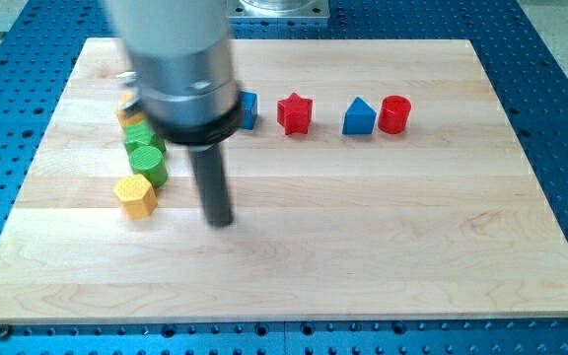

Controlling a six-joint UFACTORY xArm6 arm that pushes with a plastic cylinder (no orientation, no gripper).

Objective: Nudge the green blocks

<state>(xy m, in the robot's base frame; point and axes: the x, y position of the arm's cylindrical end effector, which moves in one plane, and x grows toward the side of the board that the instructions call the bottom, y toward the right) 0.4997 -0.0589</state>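
Two green blocks stand at the view's left: a green round block (148,161) and, just above it, another green block (137,135), partly hidden by the arm. My tip (221,221) rests on the board to the right of and below the green round block, apart from it. A yellow hexagonal block (136,195) sits right below the green round block, touching it. Another yellow block (129,113) peeks out above the green ones, mostly hidden by the arm.
Along the view's top stand a blue block (248,109), partly hidden by the arm, a red star block (294,113), a blue triangular block (359,117) and a red round block (394,114). The wooden board (363,247) lies on a blue perforated table.
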